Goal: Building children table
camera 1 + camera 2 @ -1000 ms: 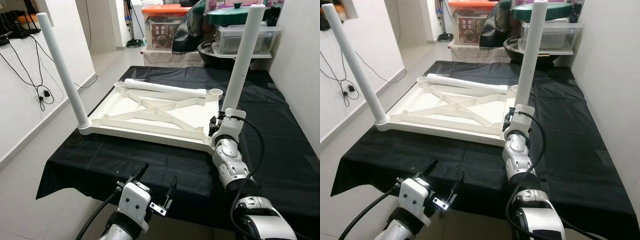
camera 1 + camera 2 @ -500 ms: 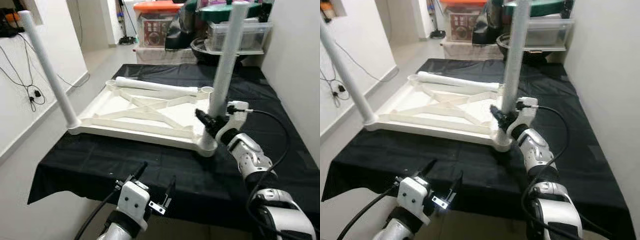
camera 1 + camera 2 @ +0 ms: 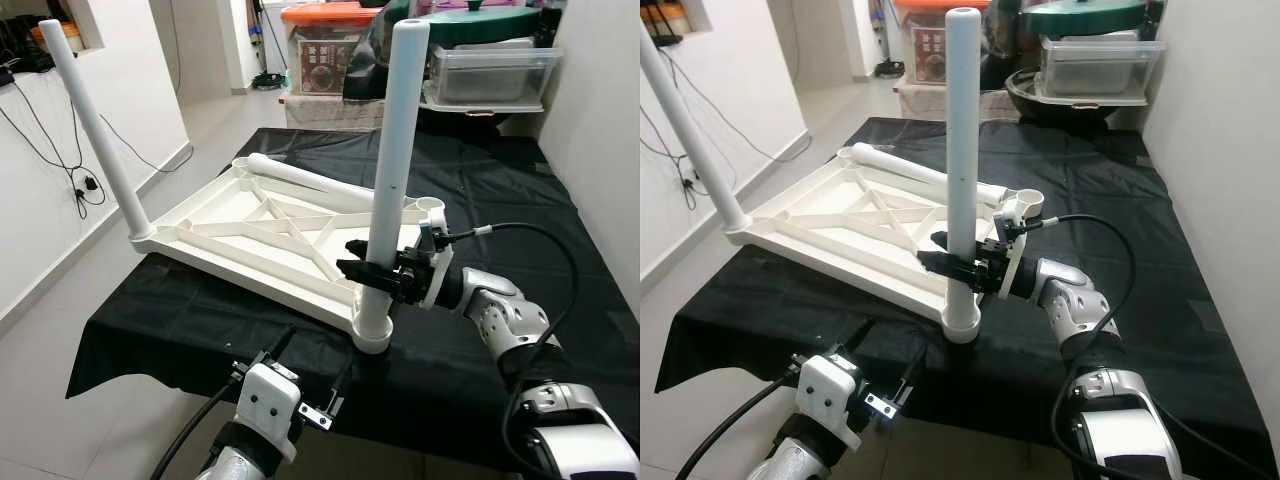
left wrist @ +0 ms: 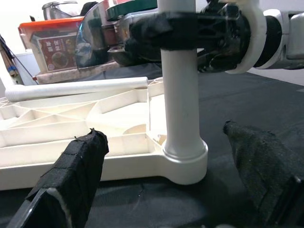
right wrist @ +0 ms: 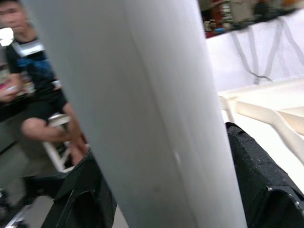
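On the far left a fitted leg (image 3: 97, 128) leans up out of its corner socket, so we read that corner as done. It belongs to the white tabletop (image 3: 262, 236), which lies upside down on the black-covered desk (image 3: 560, 210), ribs up; that is surely how the sockets get exposed for the legs. A loose leg (image 3: 300, 176) lies across the tabletop's far edge, parked within reach for a later corner, we guess.

Down at the near edge our left gripper (image 3: 312, 378) hovers low in front of the desk, its fingers (image 4: 78, 168) spread wide and holding nothing. From its wrist view it looks straight at the near corner socket (image 4: 184, 161), so we take it as standing by to steady things.

In the middle stands the upright leg (image 3: 391, 170), seated in that near corner. Our right gripper (image 3: 362, 273) reaches in from the right and has its fingers (image 5: 266, 185) clamped around the leg's lower part, just above the socket. We judge the low grip gives control for pressing or twisting the leg home. The corner hangs close to the desk's near edge, so a hard shove could slide the whole top.

To the right, one far socket (image 3: 433, 206) sits empty, awaiting a leg.
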Tool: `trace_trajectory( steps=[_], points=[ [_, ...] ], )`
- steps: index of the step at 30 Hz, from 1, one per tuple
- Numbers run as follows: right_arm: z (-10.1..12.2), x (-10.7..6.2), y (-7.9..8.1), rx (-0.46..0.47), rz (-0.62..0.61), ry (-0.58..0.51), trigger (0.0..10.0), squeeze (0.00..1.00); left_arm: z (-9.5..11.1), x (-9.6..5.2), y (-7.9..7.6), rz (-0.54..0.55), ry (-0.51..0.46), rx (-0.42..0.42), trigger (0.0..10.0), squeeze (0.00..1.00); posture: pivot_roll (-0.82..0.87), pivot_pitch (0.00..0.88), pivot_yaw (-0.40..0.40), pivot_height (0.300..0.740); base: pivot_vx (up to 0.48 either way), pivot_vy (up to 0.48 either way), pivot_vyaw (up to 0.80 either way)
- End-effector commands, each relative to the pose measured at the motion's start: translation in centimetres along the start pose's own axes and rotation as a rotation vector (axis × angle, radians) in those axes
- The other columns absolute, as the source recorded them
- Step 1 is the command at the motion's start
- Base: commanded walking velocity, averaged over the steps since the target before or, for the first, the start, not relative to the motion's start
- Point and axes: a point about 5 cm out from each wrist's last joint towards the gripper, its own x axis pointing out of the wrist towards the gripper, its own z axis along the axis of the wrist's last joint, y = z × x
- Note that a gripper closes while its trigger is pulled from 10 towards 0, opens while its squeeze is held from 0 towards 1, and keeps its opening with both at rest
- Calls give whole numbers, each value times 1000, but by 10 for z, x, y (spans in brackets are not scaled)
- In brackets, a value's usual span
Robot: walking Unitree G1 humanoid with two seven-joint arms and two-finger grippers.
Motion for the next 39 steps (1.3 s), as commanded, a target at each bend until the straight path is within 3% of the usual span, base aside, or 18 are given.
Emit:
trace_trajectory(
  steps=[1, 5, 6, 7, 8, 9, 16, 20, 21, 22, 23, 27, 28, 29, 31, 32, 34, 39],
  points=[
    [-1, 7, 5, 3, 62, 8, 10000, 0, -2, -2, 1, 3, 13, 5, 10000, 0, 39, 0, 12, 740, 0, 0, 0],
    [-6, 13, 12, -17, 128, 68, 10000, 0, -2, -2, 1, 3, 13, 3, 10000, 0, 40, 0, 11, 740, 0, 0, 0],
    [-10, 14, 14, -28, 151, 100, 7098, 0, -2, -2, 1, 2, 14, 2, 10000, 0, 40, 0, 10, 740, 0, 0, 0],
    [-10, 14, 14, -28, 151, 100, 7098, 0, -2, -2, 1, 2, 14, 2, 10000, 0, 40, 0, 10, 740, 0, 0, 0],
    [-17, 16, 16, -37, 160, 141, 4353, 0, -2, -2, 1, 2, 14, 2, 10000, 0, 40, 0, 10, 740, 0, 0, 0],
    [-22, 18, 15, -56, 142, 177, 0, 0, -2, -2, 0, 2, 14, 1, 10000, 0, 40, 0, 10, 740, 0, 0, 0],
    [-29, 24, 1, -127, -71, 196, 0, 0, -3, -2, 0, 2, 16, -1, 10000, 0, 40, 0, 11, 740, 0, 0, 0],
    [-23, 20, -19, -158, -348, 157, 0, 0, -3, -2, 0, 2, 17, -2, 10000, 0, 40, 0, 11, 740, 0, 0, 0],
    [-20, 13, -32, -151, -553, 148, 0, 0, -3, -2, 0, 1, 18, -3, 10000, 0, 32, 0, 13, 740, 0, 0, 0],
    [-20, 13, -32, -151, -553, 148, 0, 0, -3, -2, 0, 1, 18, -3, 10000, 0, 32, 0, 13, 740, 0, 0, 0],
    [-21, 3, -42, -145, -724, 157, 0, 0, -4, -2, 0, 0, 19, -4, 10000, 0, 32, 0, 13, 740, 0, 0, 0],
    [-21, -4, -47, -143, -834, 164, 0, 0, -4, -2, 0, -1, 19, -4, 10000, 0, 32, 0, 16, 740, 0, 0, 0],
    [-23, -27, -57, -133, -1107, 154, 0, 0, -4, -2, 0, -3, 20, -5, 10000, 0, 32, 0, 16, 740, 0, 0, 0],
    [-23, -27, -57, -133, -1107, 154, 0, 0, -4, -2, 0, -3, 20, -5, 10000, 0, 32, 0, 16, 740, 0, 0, 0],
    [-27, -66, -63, -113, -1507, 135, 0, 0, -4, -2, 0, -3, 21, -5, 10000, 0, 34, 0, 14, 740, 0, 0, 0],
    [-27, -66, -63, -113, -1507, 135, 0, 0, -4, -2, 0, -3, 21, -5, 10000, 0, 34, 0, 14, 740, 0, 0, 0],
    [-33, -90, -60, -99, -1772, 129, 0, 0, -4, -1, 0, -4, 21, -4, 10000, 0, 34, 0, 14, 740, 0, 0, 0],
    [-42, -101, -55, -45, -1975, 128, 0, 0, -3, -1, 0, -3, 21, -5, 10000, 0, 33, 0, 15, 740, 0, 0, 0]
  ],
)
